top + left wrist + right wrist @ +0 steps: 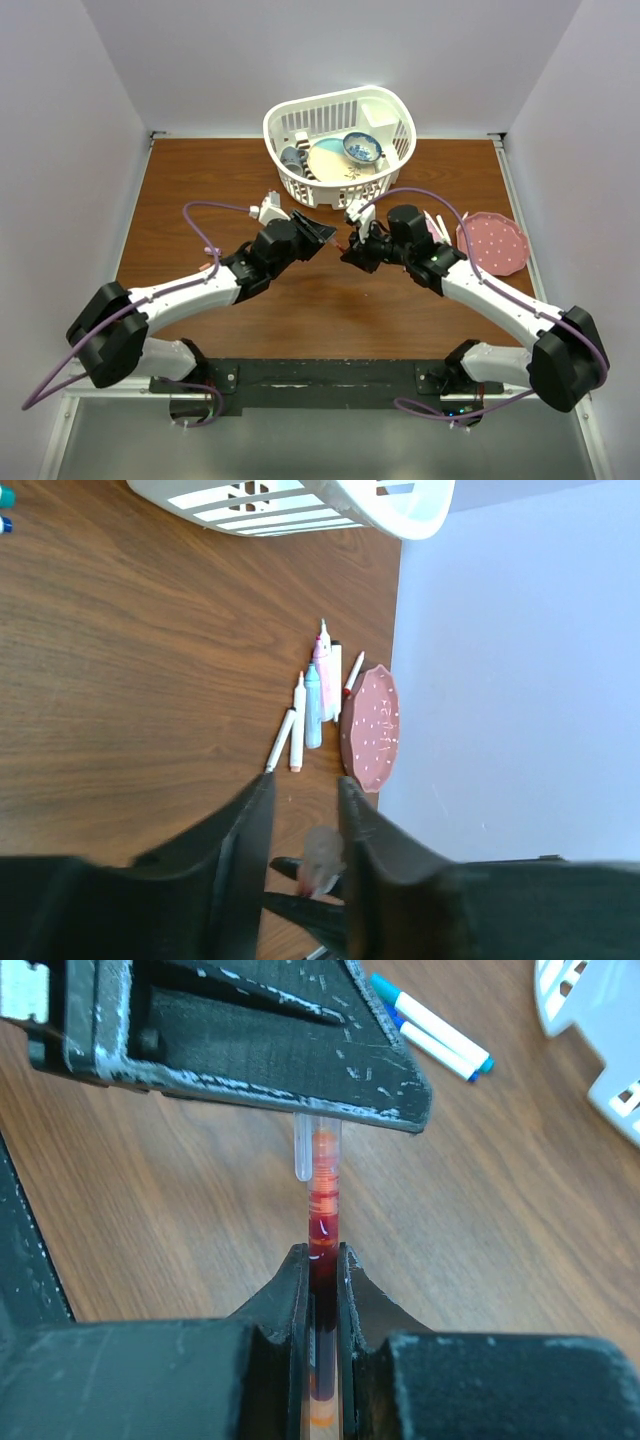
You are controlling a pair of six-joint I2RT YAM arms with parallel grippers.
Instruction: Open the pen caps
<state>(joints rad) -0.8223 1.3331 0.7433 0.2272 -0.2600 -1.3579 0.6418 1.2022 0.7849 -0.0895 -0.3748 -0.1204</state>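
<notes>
Closest in my right wrist view, the right gripper (322,1260) has its jaws pinching the red pen (322,1222), held above the middle of the worktop (200,1220). The pen's clear cap (320,1150) sits between the left gripper (305,783) jaws, which stand close around it. I cannot tell whether they grip. I judge this the cap-gripping step. Next I'd want a firm squeeze, then a straight pull along the pen.
</notes>
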